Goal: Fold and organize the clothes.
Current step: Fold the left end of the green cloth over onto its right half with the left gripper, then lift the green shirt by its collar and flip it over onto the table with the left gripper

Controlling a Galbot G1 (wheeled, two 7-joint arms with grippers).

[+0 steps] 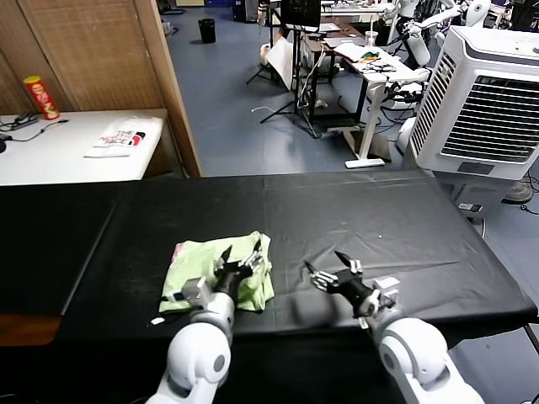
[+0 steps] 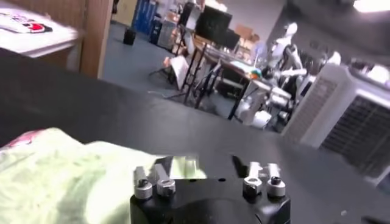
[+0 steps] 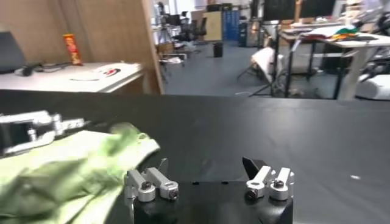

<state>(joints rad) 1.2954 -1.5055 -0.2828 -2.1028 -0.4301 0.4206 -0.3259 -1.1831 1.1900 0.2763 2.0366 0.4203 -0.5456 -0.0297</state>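
Head view: left gripper (image 1: 241,257), jaws apart, over the folded green shirt (image 1: 195,271); right gripper (image 1: 333,266) spread beside it

Surface: a wide work surface (image 1: 379,219) covered almost wholly by a black cloth, running across the whole head view.
Cover: the black cloth lies flat with faint creases; a fold line runs diagonally on the left part.
On the surface, left of centre: a pale light-green short-sleeved shirt (image 1: 194,265) of soft fabric, folded into a compact, roughly square bundle with a rumpled top.
Shirt detail: a small pink-red print shows at its far left corner.
Shirt contact: it rests directly on the black cloth, near the front edge.
Small item: a tiny white scrap (image 1: 157,321) lies on the cloth just in front of the shirt's left corner.
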